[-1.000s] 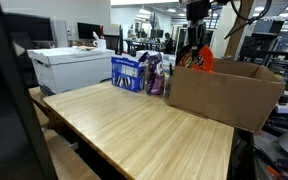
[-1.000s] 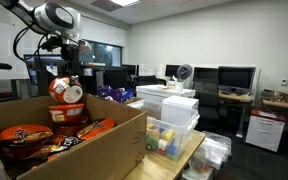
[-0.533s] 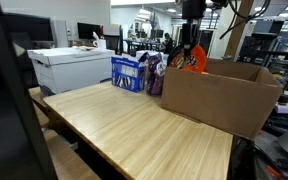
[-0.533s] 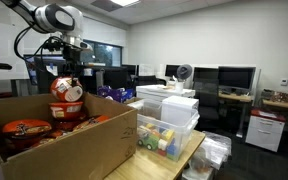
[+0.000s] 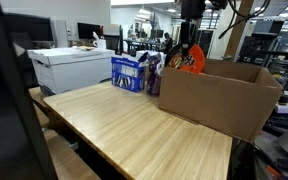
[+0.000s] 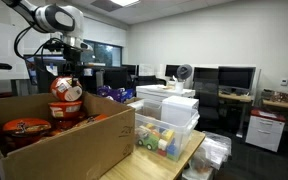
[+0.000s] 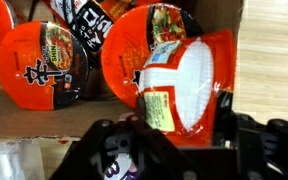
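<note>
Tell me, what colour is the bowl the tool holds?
Orange-red and white bowl; wrist view shows it best.

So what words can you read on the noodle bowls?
"辛": big black sign on the left bowl.
Yellow sticker on the held bowl: too blurred to read.
White letters on the black packet: too blurred.
Print on the blue packs: too small.
</note>
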Robot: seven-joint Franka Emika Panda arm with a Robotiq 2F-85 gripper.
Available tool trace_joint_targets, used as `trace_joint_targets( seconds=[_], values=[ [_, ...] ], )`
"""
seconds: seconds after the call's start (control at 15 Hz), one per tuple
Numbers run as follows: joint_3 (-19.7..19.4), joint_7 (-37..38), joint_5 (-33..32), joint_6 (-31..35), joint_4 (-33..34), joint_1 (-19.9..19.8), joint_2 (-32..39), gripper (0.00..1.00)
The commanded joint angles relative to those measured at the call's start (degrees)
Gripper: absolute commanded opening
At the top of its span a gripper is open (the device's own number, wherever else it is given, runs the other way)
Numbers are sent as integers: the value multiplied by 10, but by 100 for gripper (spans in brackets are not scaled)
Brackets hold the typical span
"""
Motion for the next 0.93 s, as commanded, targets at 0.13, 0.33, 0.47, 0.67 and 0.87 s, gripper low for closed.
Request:
trace_joint_targets(
  seconds=[0.13, 0.33, 0.47, 0.67, 0.87],
  values=[
    [-14, -16, 51, 60, -82, -8, -57, 32],
    [-24, -17, 65, 80, -117, -13, -93, 32],
    [-30, -18, 75, 91, -137, -16, -114, 32],
    [-40, -23, 88, 101, -162, -18, -138, 32],
    [-49, -24, 95, 109, -182, -20, -157, 32]
  ],
)
